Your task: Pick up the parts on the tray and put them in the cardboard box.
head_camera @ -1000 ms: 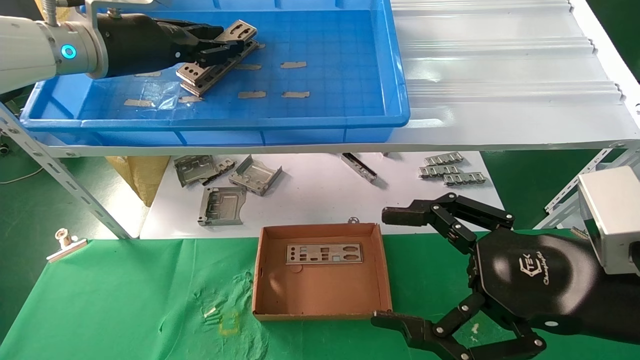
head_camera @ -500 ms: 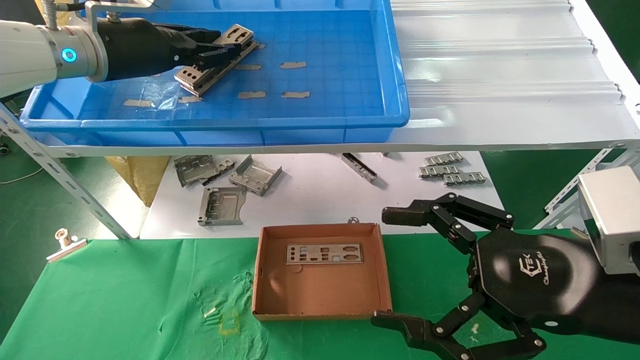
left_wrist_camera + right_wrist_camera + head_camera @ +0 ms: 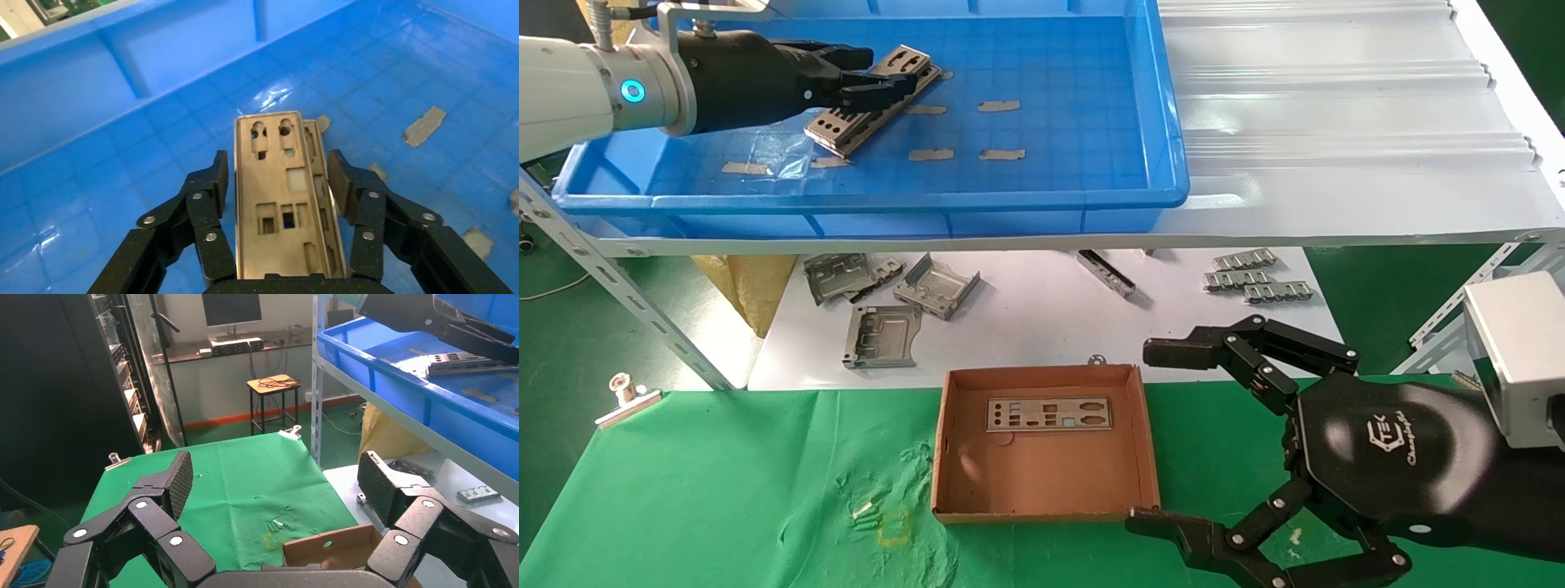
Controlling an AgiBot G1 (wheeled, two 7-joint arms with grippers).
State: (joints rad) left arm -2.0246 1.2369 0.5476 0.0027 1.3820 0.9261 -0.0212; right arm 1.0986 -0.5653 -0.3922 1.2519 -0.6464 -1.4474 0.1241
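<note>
Two silver punched parts (image 3: 842, 131) lie stacked and slightly offset on the floor of the blue tray (image 3: 870, 200), at its far left. My left gripper (image 3: 878, 73) reaches in from the left and straddles the stack across its width. In the left wrist view, the left gripper (image 3: 278, 165) has its pads beside the long edges of the parts (image 3: 275, 196), which still rest on the tray (image 3: 92, 202). The cardboard box (image 3: 1042, 478) sits on the green cloth below, with one part (image 3: 1048, 414) flat inside. My right gripper (image 3: 1152, 437) is parked open beside the box's right side.
Squarish grey brackets (image 3: 887, 302) and toothed strips (image 3: 1254, 278) lie on the white board under the shelf. A white ribbed panel (image 3: 1336, 106) fills the shelf right of the tray. A slanted metal shelf leg (image 3: 625, 302) and a clip (image 3: 625, 396) stand at the left.
The left gripper's fingers have widened slightly around the stack, and the two plates have slid closer into line. The right arm has not moved.
</note>
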